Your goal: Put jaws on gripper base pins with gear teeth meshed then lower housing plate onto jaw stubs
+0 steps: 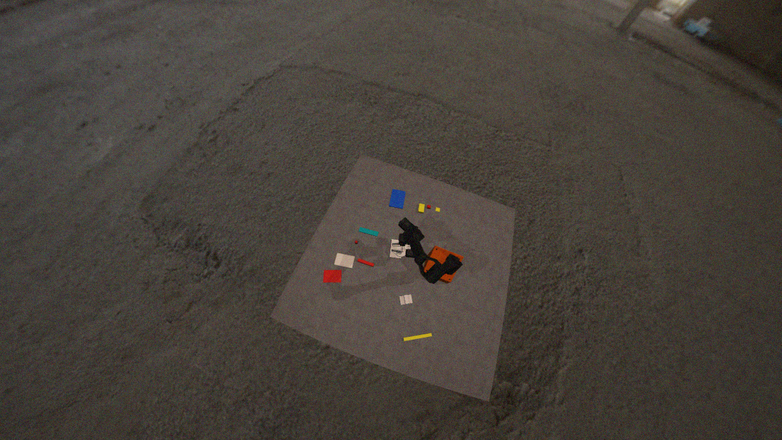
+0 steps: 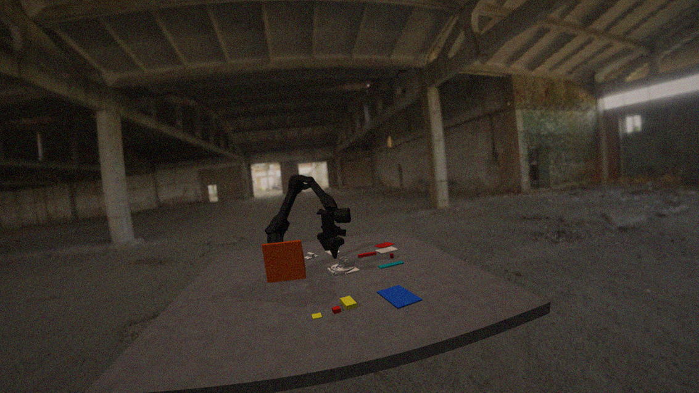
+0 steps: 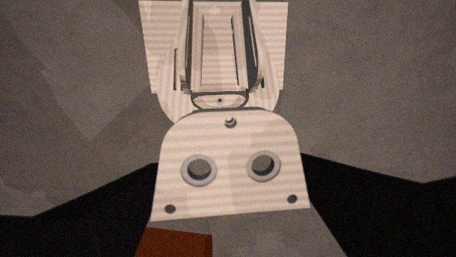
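The housing plate (image 3: 232, 146), pale with two ringed holes and a small stud, is held between the black fingers of my gripper (image 3: 228, 165) (image 2: 334, 254). The gripper is shut on it, above the work mat. Beyond the plate's rounded edge, the pale gripper base (image 3: 149, 45) (image 1: 393, 254) lies on the mat. The left jaw (image 3: 183, 48) and right jaw (image 3: 253, 48) stand on the base, roughly parallel. The plate overlaps the near end of the base in the wrist view. The jaw stubs, pins and gear teeth are hidden, so meshing cannot be judged.
The orange slab (image 1: 455, 258) (image 2: 283, 261) is at the arm's foot. A teal bar (image 1: 368, 231) (image 2: 391, 264), red bar (image 1: 366, 263), white plate (image 1: 343, 260), red plate (image 1: 332, 275), blue plate (image 1: 397, 199) (image 2: 399, 296) and yellow bar (image 1: 417, 337) lie around.
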Robot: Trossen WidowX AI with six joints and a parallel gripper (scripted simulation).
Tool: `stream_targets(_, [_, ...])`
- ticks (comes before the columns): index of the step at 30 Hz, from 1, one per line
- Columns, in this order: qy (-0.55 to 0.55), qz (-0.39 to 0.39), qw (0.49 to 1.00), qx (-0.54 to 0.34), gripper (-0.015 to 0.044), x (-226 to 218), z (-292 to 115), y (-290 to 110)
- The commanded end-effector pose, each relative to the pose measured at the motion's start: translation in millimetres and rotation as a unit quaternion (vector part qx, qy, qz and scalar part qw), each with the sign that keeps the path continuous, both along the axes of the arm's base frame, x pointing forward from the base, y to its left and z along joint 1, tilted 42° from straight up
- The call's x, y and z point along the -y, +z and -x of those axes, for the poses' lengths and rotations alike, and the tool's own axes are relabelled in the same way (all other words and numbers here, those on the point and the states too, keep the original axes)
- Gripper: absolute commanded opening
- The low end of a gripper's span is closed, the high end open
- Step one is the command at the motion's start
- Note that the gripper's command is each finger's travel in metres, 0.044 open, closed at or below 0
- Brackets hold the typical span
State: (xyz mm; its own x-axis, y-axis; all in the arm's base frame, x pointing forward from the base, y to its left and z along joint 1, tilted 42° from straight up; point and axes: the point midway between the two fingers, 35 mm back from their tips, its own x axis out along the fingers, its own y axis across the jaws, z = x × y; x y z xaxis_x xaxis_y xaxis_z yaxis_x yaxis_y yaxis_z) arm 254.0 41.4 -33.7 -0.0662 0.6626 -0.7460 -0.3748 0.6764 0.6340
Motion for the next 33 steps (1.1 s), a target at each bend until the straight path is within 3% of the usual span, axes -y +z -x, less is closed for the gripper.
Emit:
stream_targets(1, [-0.001,-0.002,1.0,-0.001,0.0351,-4.2,-0.1,-4.2])
stream_targets(33, [-0.001,-0.003,1.0,-0.001,0.0351,-39.7,4.3,-42.5])
